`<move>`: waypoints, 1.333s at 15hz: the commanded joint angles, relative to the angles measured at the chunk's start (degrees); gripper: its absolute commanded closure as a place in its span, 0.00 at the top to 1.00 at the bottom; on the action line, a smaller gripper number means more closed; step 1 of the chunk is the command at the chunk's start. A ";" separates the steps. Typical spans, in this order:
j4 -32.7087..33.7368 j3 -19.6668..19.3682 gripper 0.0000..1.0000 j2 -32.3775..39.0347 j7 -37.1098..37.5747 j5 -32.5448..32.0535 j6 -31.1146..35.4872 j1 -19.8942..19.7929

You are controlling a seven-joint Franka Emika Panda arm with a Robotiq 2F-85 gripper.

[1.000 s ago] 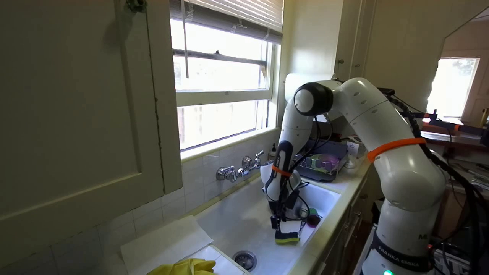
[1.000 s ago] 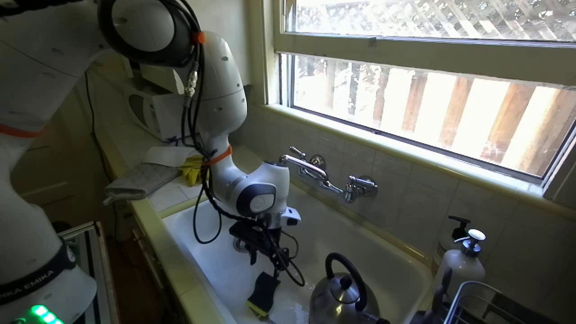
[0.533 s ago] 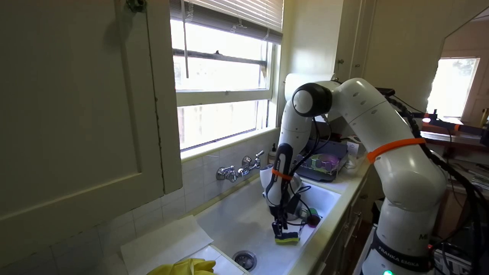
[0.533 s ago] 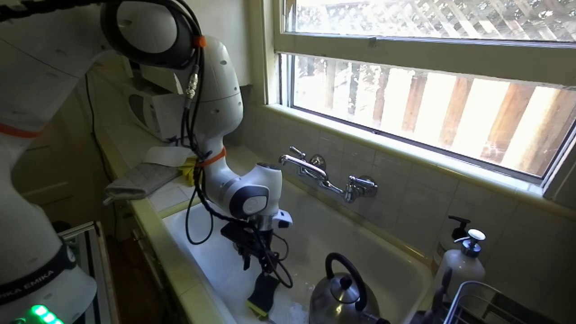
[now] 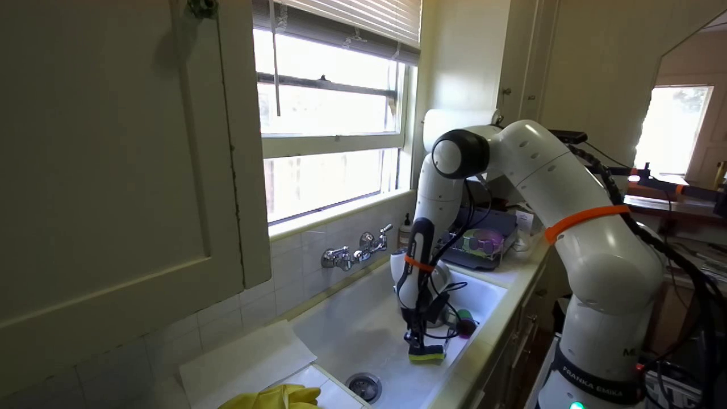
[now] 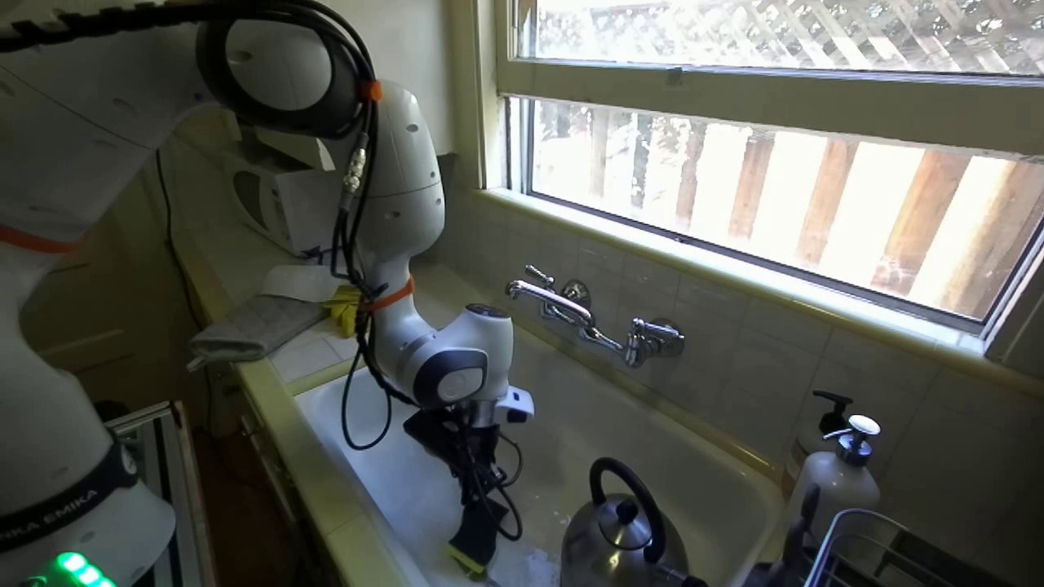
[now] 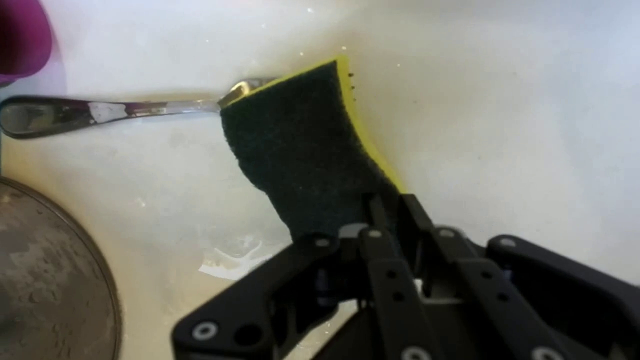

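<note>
A sponge (image 7: 305, 145) with a dark green scouring face up and a yellow body lies in the white sink, seen in all three views. My gripper (image 7: 390, 205) points down at the end of the sponge nearest it. Its fingers (image 7: 377, 215) stand close together, with dark sponge filling the narrow gap between them. One finger overlaps the green face, the other the yellow edge. In both exterior views the gripper (image 5: 418, 346) meets the sponge (image 6: 475, 534) with no space between. The fingertips' lowest part is hidden. A metal utensil (image 7: 175, 107) runs partly under the sponge's far end.
A steel kettle (image 6: 624, 542) stands in the sink near the gripper. A purple cup (image 7: 22, 40) is beside the utensil's handle. The faucet (image 6: 563, 306) juts from the tiled wall. Soap bottles (image 6: 840, 481), a dish rack (image 5: 477, 244) and yellow gloves (image 5: 272, 397) sit around the rim.
My gripper has come down onto the sponge, and its fingers have gone from spread apart to close together. The sponge has kept about the same place in the sink.
</note>
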 commanded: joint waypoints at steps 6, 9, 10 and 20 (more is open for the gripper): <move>6.49 0.19 0.00 8.62 1.25 3.75 5.53 0.14; 9.78 -0.92 0.00 11.03 1.63 3.35 5.04 2.11; 10.57 -1.17 0.00 11.44 1.83 3.39 4.68 2.66; 16.56 0.37 0.00 12.83 4.78 4.63 3.67 6.22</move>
